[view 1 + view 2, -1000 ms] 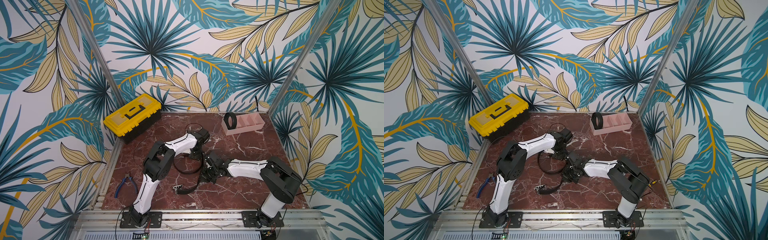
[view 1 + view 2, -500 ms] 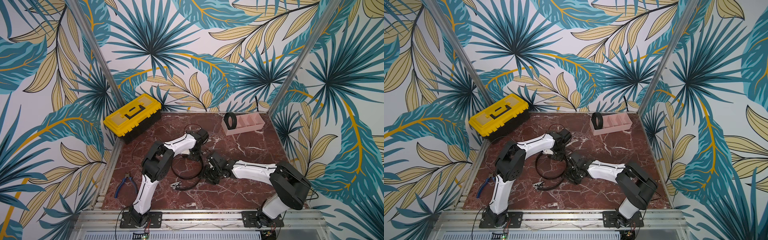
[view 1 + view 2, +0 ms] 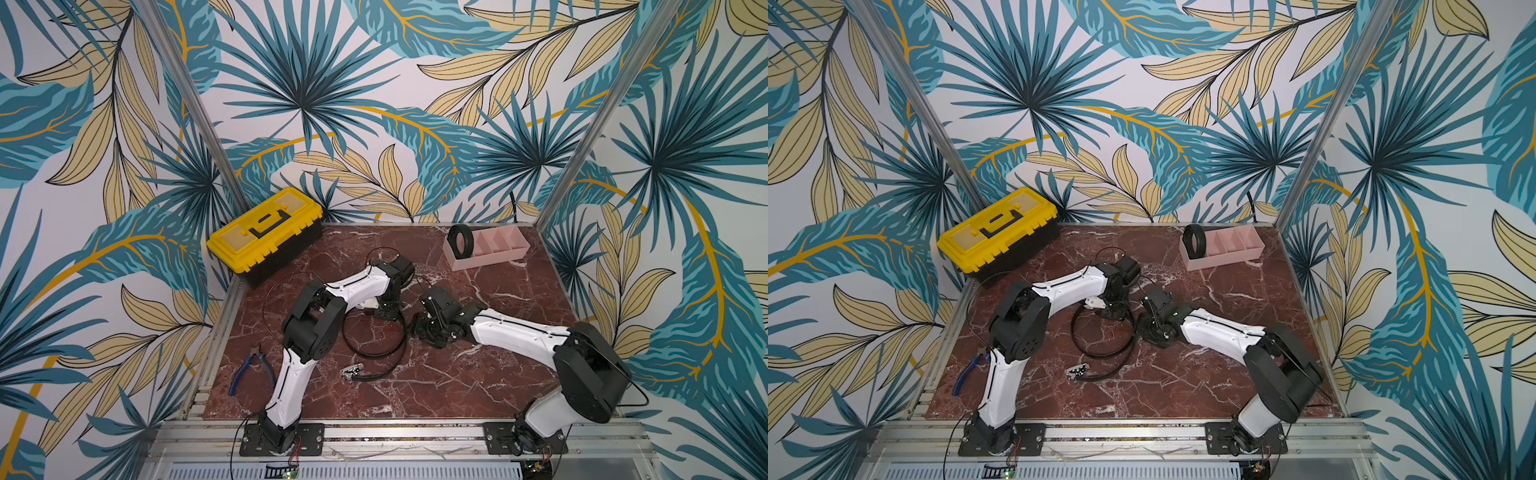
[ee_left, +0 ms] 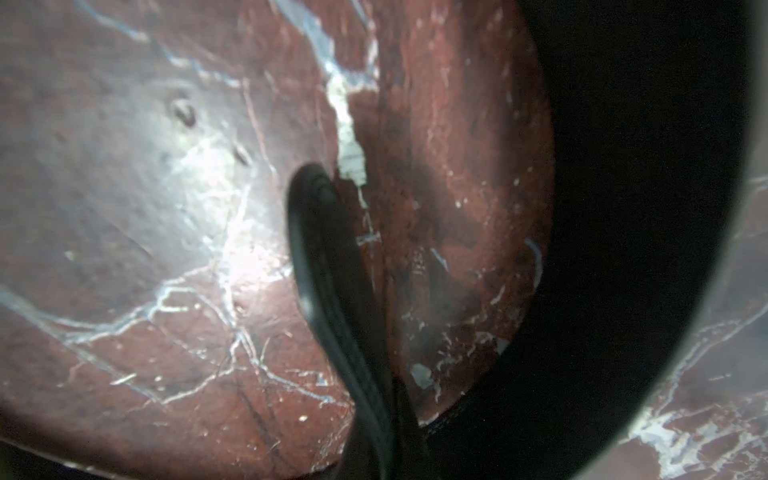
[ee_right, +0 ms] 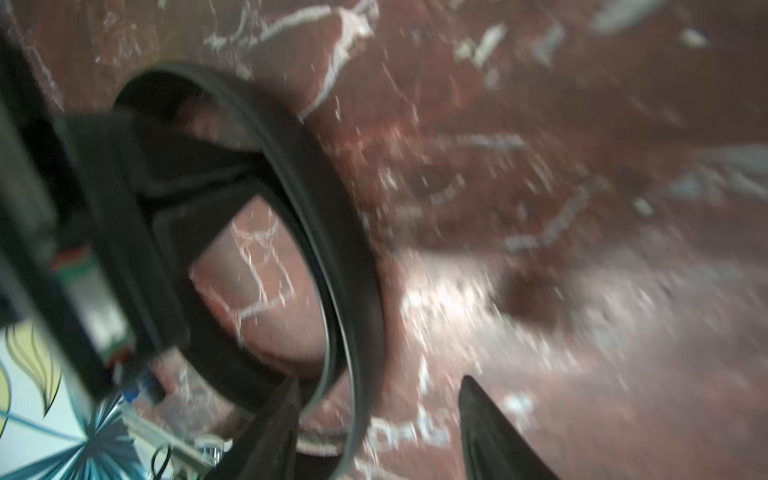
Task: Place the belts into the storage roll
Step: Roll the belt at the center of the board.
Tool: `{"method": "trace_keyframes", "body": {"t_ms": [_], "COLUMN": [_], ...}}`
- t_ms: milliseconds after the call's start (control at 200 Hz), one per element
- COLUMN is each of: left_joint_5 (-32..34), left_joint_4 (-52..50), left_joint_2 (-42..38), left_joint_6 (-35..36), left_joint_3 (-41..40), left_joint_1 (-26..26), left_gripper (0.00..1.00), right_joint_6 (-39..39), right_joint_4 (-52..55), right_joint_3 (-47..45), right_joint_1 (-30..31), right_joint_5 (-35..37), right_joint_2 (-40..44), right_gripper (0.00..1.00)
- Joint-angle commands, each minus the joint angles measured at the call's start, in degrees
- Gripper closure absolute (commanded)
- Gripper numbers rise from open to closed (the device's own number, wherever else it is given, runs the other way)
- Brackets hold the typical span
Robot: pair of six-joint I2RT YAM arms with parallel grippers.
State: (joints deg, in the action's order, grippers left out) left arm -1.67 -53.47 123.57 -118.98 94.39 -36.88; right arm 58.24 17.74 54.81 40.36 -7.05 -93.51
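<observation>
The right end effector [image 5: 380, 380] sits low over the middle of the counter [image 3: 457, 382] with its fingers [image 5: 274, 424] spread apart and nothing between them. A second ago they were pinched together; they have since sprung open and let go of the loose belt [image 3: 374, 355]. In the right wrist view the black strap curves just beside one finger, apparently free of it, though the picture is blurred.

Just beside it, toward the left edge, the left end effector [image 3: 390, 309] is closed tight, and the left wrist view shows the strap running out from its tips, so it appears to be clamped on that belt.

The belt now lies as a wider, slacker loop than a second ago. Its metal buckle [image 3: 351, 371] rests on the counter nearer the front edge.

By the far right corner stands the pink storage roll [image 3: 490, 259]. The coiled belt [image 3: 460, 241] stands upright in its end compartment nearest the counter's middle; the other three look empty. A yellow toolbox [image 3: 266, 237] sits at the far left corner and blue pliers [image 3: 245, 370] by the left edge.

One belt seems stowed. The second looks uncoiled, so the release probably means a fresh grasp is needed before rolling it.
</observation>
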Motion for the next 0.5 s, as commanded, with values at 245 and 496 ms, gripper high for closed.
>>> {"method": "trace_keyframes", "body": {"t_ms": [245,496], "left_joint_5": [-4.67,-4.93], "left_joint_4": [-2.34,-2.26], "left_joint_2": [0.98,-1.17], "left_joint_6": [-4.7,10.77], "left_joint_3": [-2.42,-1.16], "left_joint_1": [1.15,2.88], "left_gripper": [1.0,0.92], "right_joint_6": [3.53,1.79], "right_joint_4": [-3.05,-2.32], "right_joint_3": [5.91,7.31], "right_joint_1": [-0.1,-0.48], "right_joint_5": [2.0,1.73], "right_joint_2": [-10.9,-12.14], "right_gripper": [0.66,0.87]}}
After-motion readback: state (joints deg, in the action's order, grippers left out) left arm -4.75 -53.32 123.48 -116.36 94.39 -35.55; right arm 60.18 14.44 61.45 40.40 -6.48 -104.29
